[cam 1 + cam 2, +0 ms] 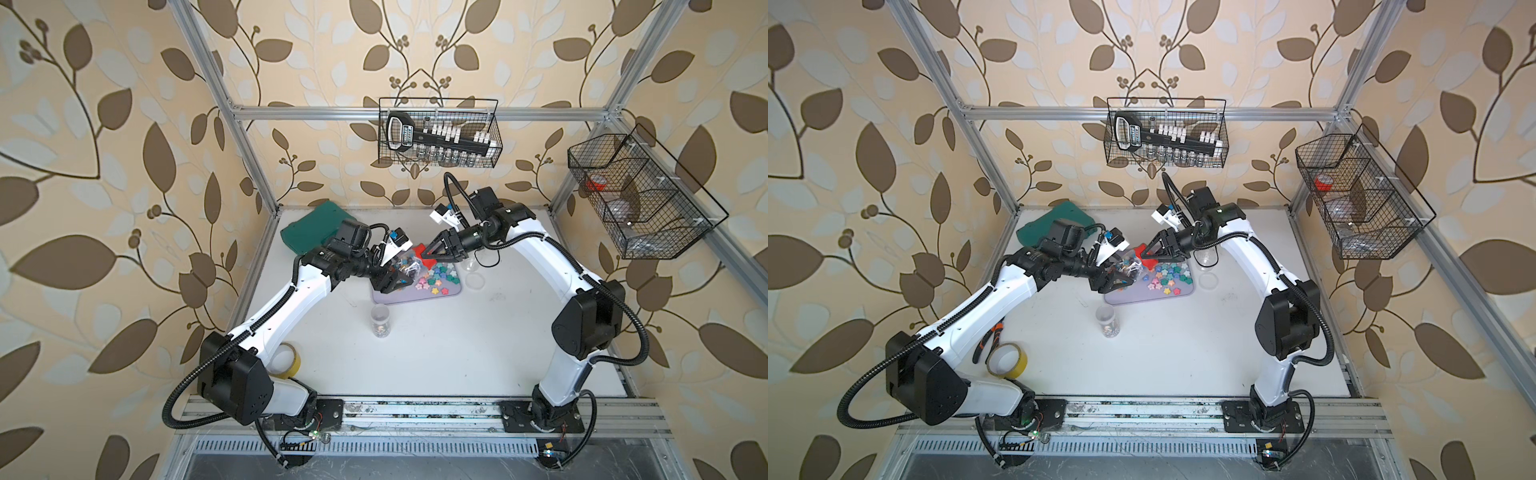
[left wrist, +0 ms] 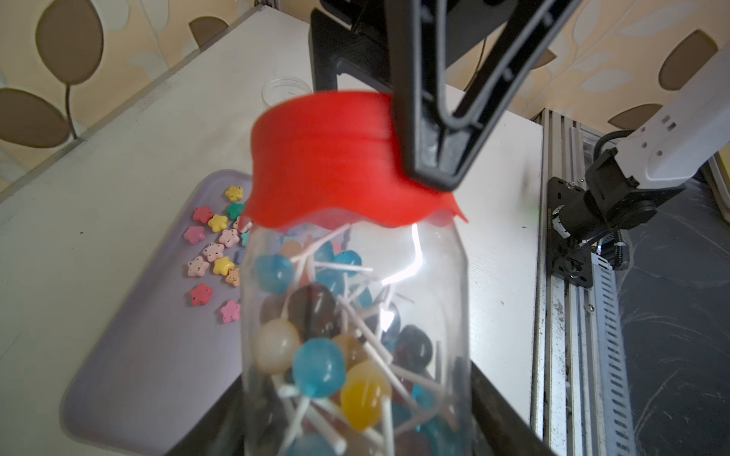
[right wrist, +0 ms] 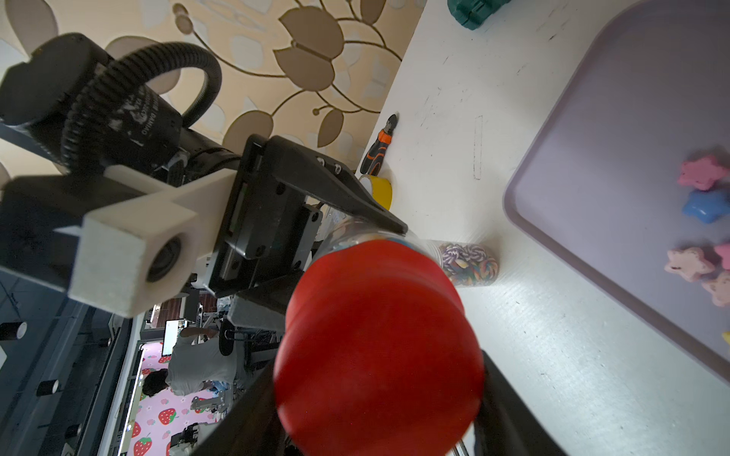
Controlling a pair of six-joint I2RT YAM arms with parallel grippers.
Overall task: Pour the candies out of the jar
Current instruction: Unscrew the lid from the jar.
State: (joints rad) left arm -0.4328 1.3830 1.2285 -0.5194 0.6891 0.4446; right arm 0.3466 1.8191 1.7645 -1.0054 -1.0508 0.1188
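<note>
Our right gripper (image 1: 424, 254) is closed on the red lid (image 2: 328, 158), and our left gripper (image 1: 392, 282) holds the jar (image 2: 355, 316) above the left end of the tray (image 2: 138, 355). The lid is on and the lollipops (image 2: 320, 367) are inside, so we judge the pouring not yet begun. Only star candies (image 1: 434, 279) lie on the tray.

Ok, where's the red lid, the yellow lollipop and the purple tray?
red lid (image 2: 328, 158): left wrist view, middle of its side wall.
yellow lollipop (image 2: 365, 398): left wrist view, middle of its round ball.
purple tray (image 2: 130, 375): left wrist view, bare part of its floor.
</note>
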